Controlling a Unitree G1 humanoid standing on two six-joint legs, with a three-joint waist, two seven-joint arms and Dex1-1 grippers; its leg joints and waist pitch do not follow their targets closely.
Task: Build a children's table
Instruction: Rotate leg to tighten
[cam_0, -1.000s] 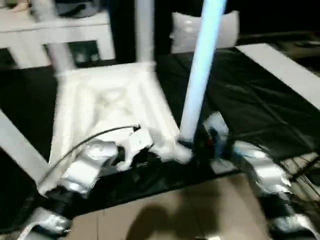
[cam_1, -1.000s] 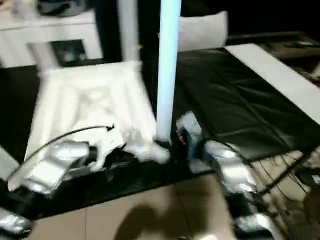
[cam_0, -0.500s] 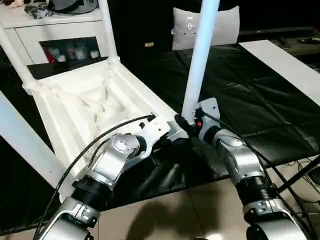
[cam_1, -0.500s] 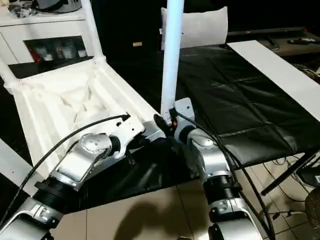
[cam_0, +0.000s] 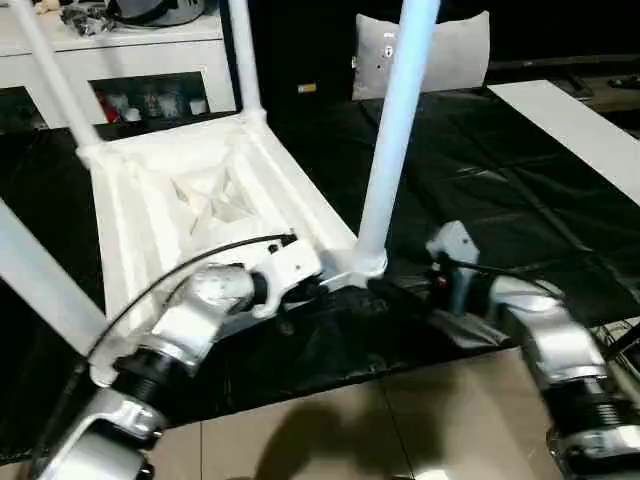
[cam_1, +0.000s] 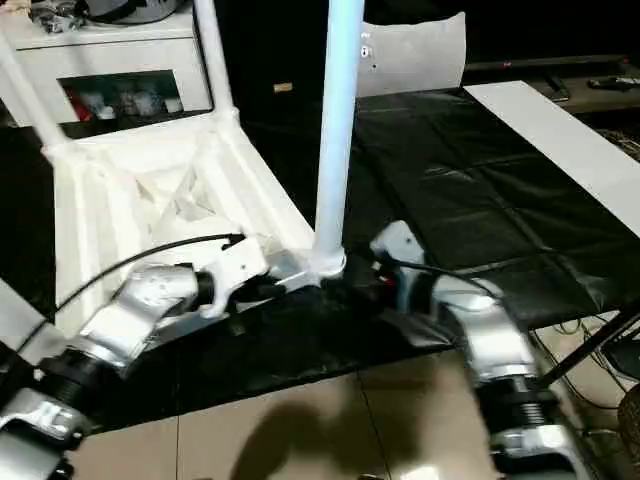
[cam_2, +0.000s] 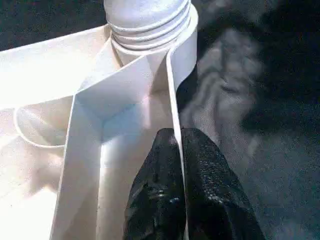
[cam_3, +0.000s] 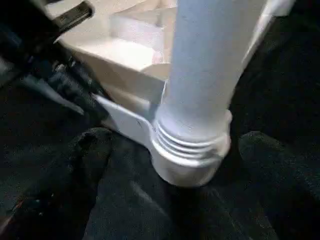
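upturned white table (cam_0: 190, 200), ribbed underside, seemingly four legs

The table (cam_0: 190, 200) was plain white — ribbed underside, pale bluish leg (cam_0: 395, 130); the work surface (cam_0: 520, 200) was black, the gripper fingers (cam_2: 170, 200) black and stippled.

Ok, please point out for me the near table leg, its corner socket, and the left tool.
near table leg (cam_0: 388, 140), left eye view, middle of the shaft
corner socket (cam_3: 187, 167), right wrist view, its round outer wall
left tool (cam_2: 180, 187), left wrist view, between the fingertips
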